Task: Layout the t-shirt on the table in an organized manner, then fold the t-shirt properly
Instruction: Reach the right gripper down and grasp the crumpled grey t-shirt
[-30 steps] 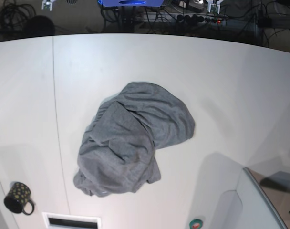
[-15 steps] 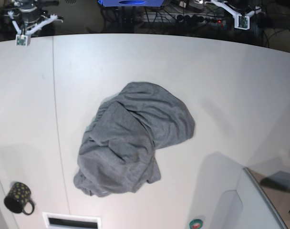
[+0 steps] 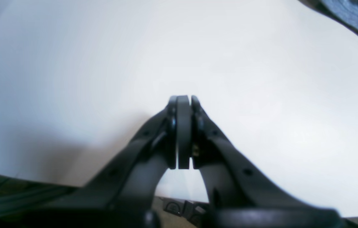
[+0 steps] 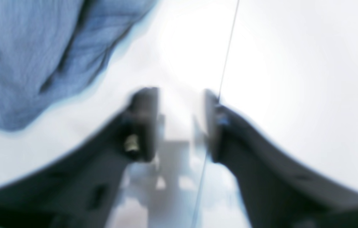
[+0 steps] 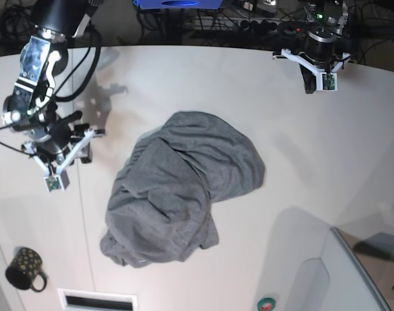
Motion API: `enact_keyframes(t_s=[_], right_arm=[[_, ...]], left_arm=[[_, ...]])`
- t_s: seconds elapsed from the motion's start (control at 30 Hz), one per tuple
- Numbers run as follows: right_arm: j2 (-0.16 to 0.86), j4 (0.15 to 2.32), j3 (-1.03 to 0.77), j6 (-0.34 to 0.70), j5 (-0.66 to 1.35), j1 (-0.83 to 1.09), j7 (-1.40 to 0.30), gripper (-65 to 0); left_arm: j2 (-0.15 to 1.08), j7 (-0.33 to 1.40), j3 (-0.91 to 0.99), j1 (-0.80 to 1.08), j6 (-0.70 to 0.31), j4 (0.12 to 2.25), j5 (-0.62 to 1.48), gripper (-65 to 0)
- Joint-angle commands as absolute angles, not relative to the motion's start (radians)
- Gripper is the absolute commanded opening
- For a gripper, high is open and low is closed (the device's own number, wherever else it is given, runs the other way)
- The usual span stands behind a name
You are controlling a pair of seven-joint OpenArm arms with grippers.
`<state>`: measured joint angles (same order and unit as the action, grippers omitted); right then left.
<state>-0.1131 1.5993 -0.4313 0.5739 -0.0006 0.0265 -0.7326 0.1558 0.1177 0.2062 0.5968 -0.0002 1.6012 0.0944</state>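
Small black mug with yellow dots (image 5: 25, 268): It sits at the near left corner of the table. You cannot see inside it, so you cannot tell if anything is in it.
Right arm's black gripper (image 5: 81, 153): A second ago you could just see it at the far left edge of the table. Now it has come in over the left side of the table, just beside the shirt. Its jaws are apart with nothing between them, and they were together a moment ago.
Big white smooth table with a thin dark line (image 5: 352, 149): It is bare around the shirt.
Soft grey t-shirt in a crumpled heap (image 5: 184, 188): It lies in the middle of the table, bunched up and not spread out. It has not moved.
Left arm's black gripper (image 5: 307, 83): It has also just come in, at the far right edge of the table, well apart from the shirt. Its jaws are pressed together on nothing.
What this means for you: Both arms have only just arrived. No grab has happened yet. The right arm looks ready to take the shirt first. Laying it flat is not yet begun.
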Motion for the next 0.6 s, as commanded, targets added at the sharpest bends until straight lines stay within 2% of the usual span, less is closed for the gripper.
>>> enact_keyframes(t_s=[0.0,0.07,0.17,0.33,0.57], right_arm=[[-0.113,1.592,-0.429,0.579,0.045,-0.004,-0.728,-33.9],[-0.107,1.564,-0.427,0.579,0.136,-0.027,-0.734,-25.8],[-0.105,1.546,-0.412,0.579,0.237,-0.044,-0.734,-21.2],[-0.105,1.449,-0.291,0.579,0.255,-0.076,-0.727,-21.0],[-0.107,1.311,-0.283,0.576,0.257,-0.139,-0.667,-21.0]], left_arm=[[0.166,0.094,0.213,0.588,0.005,1.613,0.096,-65.0],[0.166,0.096,0.214,0.585,0.005,1.61,0.096,-65.0],[0.17,0.096,0.216,0.584,0.005,1.61,0.096,-65.0],[0.17,0.097,0.216,0.561,0.005,1.61,0.096,-65.0],[0.17,0.099,0.216,0.549,0.005,1.604,0.094,-65.0]])
